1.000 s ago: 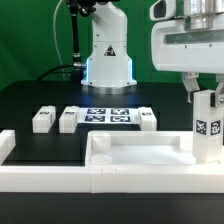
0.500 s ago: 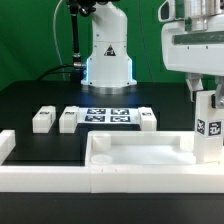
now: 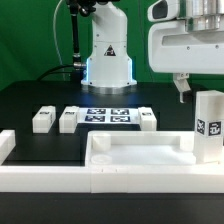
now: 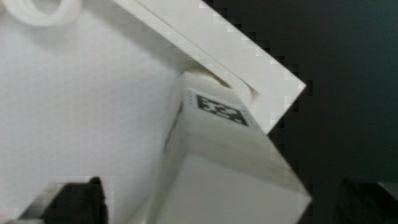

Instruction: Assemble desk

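Hidden: the upright leg [image 3: 208, 125] has its foot behind the rim of the tabletop [image 3: 140, 158], so how it sits in the panel cannot be told.
Cut off: the gripper [image 3: 205, 86] runs out of the exterior view at the top and the right. Only one finger [image 3: 181, 89] shows there.
Hard to make out: the wrist view is soft. The leg's tag [image 4: 221, 108] reads only as a black-and-white patch, and the two fingertips [image 4: 75, 200] are dark blurs, one on each side of the leg.
Hand: released. The jaws stand wide apart and grasp nothing, with a dark gap between the visible finger and the leg. The fingertip is about level with the leg's top.
Desk, place: the tabletop lies rim-up at the front of the black table [image 3: 30, 100]. The upright leg stands at its near corner on the exterior view's right.
Count, legs: four. One is upright and three loose legs [image 3: 42, 119] lie in a row behind the tabletop.
Count, other: one marker board [image 3: 108, 116] lies between the second and third loose legs, and white border rails [image 3: 40, 180] run along the front and the exterior view's left.
Edges: the upright leg is close to the exterior view's right edge.
Open room: bare table lies between the row of legs and the robot base [image 3: 108, 55], and on the exterior view's left.
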